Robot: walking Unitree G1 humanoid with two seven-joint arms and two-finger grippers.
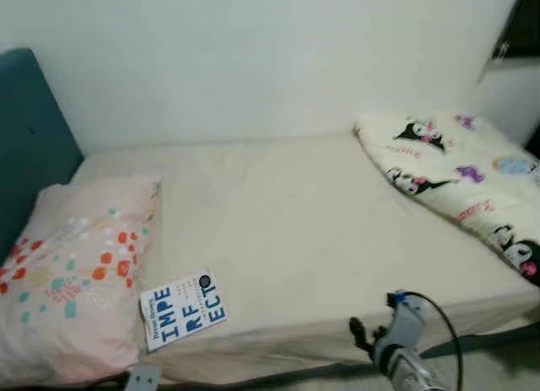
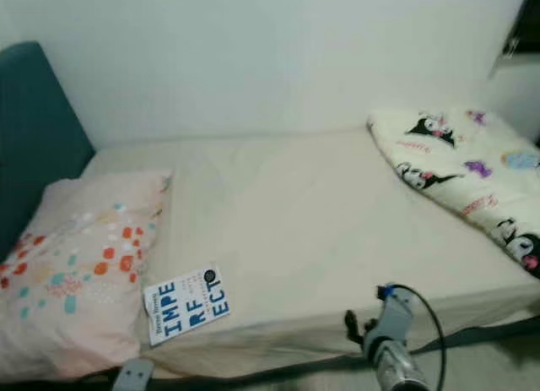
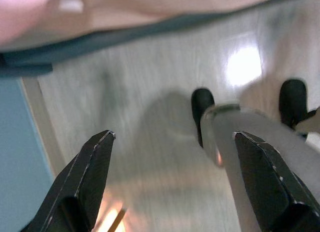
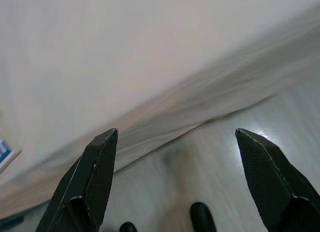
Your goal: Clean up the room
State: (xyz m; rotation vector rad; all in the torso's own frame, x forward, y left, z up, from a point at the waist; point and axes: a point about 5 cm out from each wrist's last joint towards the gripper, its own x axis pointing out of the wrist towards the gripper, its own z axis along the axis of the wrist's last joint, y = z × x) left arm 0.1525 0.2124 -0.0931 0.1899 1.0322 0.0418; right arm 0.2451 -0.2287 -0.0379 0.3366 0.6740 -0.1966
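Paper-thin and stiff, the book at the bed's near edge likely needs an edge pinch; both grippers' fingers spread, empty.

One bed, one pillow, one book, seemingly one folded blanket

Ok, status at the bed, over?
Both grippers open, empty: right gripper low at the bed edge, left gripper over floor. Book on mattress beside pillow. Blanket bunched far right. Nothing blocking.
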